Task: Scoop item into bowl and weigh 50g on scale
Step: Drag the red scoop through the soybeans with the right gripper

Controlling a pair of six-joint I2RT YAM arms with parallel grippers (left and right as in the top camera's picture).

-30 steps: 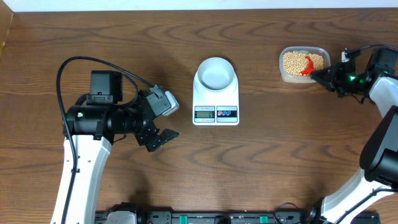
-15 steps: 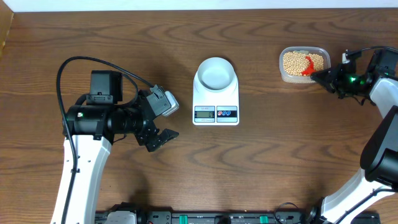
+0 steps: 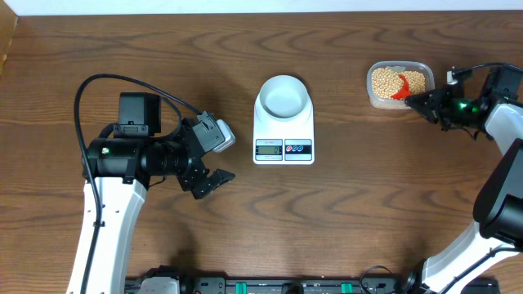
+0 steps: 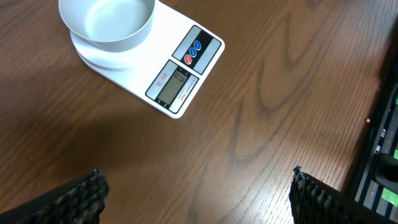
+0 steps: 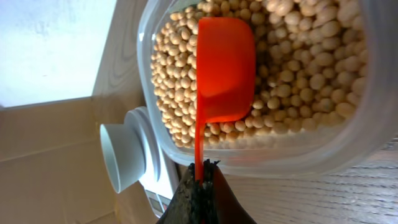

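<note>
R gripper (image 5: pixel 200 179) clenched on orange scoop (image 5: pixel 225 68) handle, scoop head over beans (image 5: pixel 298 74) just ahead, in clear tub (image 5: pixel 348 146)

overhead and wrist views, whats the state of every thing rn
bowl: empty, upright on the scale
scale: bowl on its platform, display reads 0
beans: in the tub, none in the bowl
tub: open, no lid
scoop: handle clamped in the right gripper, cup at the beans
right gripper: shut on the scoop
left gripper: open, empty, away from the scale
</note>
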